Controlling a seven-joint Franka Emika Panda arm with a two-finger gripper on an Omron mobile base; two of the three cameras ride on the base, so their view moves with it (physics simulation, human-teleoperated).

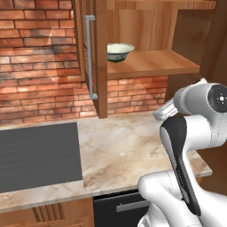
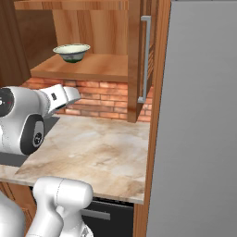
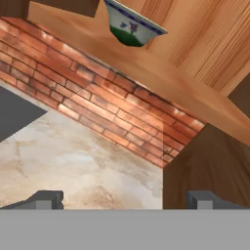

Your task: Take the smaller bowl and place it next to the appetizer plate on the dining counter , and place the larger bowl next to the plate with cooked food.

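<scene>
Smaller bowl (image 1: 119, 51), cream-white, green base, upright on wooden shelf (image 1: 155, 62)

No readable text, label, brand, number or sign appears on anything here.

A rendered home kitchen — a red brick backsplash (image 1: 40, 66) is running behind a marbled stone countertop (image 1: 119, 146), a dark cooktop (image 1: 37, 155) is lying flush in it, and a wooden wall cabinet (image 2: 88, 67) with a metal handle (image 1: 91, 57) is holding a bowl (image 1: 119, 51) — beside a tall grey appliance (image 2: 199, 129).
</scene>
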